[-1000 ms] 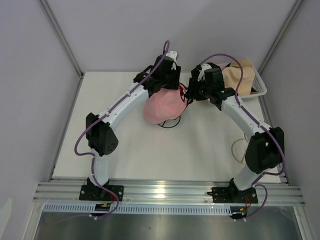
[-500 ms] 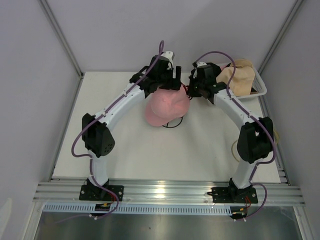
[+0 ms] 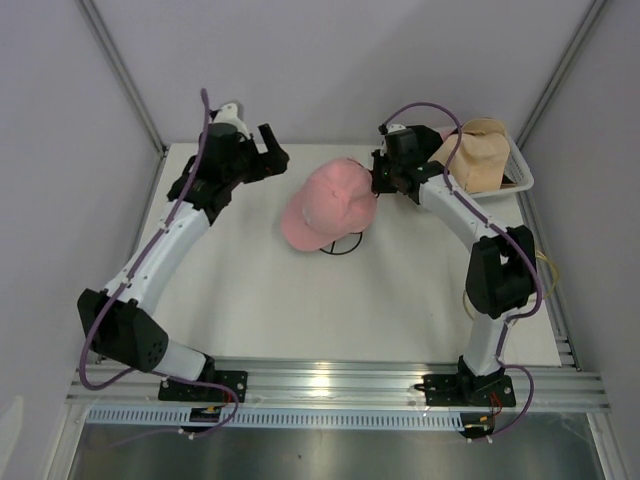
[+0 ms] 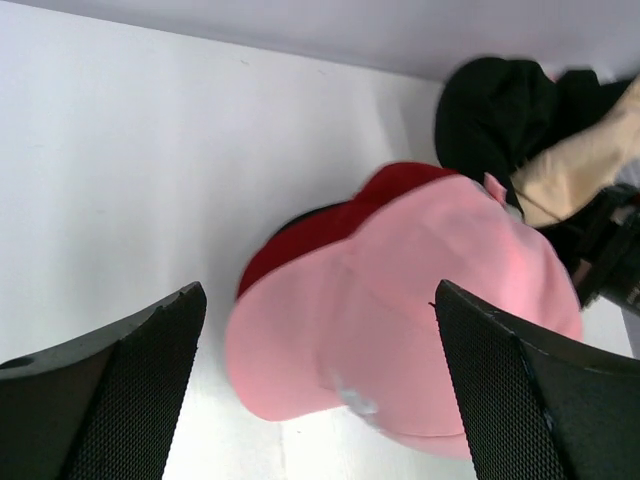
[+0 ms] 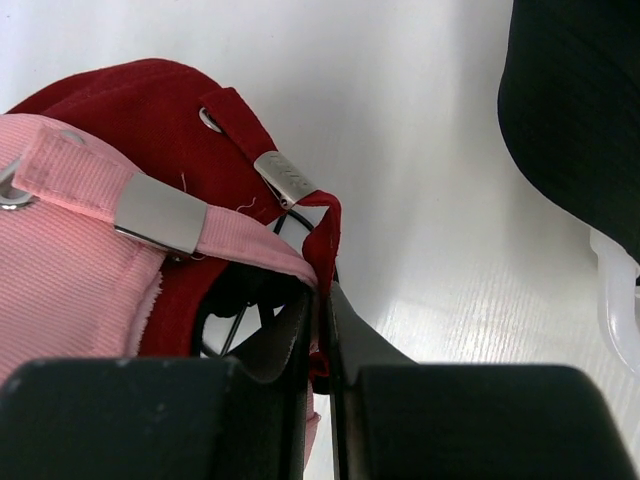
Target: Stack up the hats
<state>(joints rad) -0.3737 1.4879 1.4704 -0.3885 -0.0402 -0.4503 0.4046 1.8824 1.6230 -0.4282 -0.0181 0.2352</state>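
Near pink cap, white basket

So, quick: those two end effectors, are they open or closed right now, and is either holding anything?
Left end effector: open, holding nothing.
Right end effector: closed, pinching the back edge of the red cap.

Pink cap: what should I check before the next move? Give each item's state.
1. Pink cap sits on red cap: ok.
2. Left gripper open, clear of the caps: ok.
3. Right gripper free of the stack: not ok, shut on red cap's back edge.
4. Tan hat in view in basket: ok.
5. Black hat free to grasp: cannot tell.
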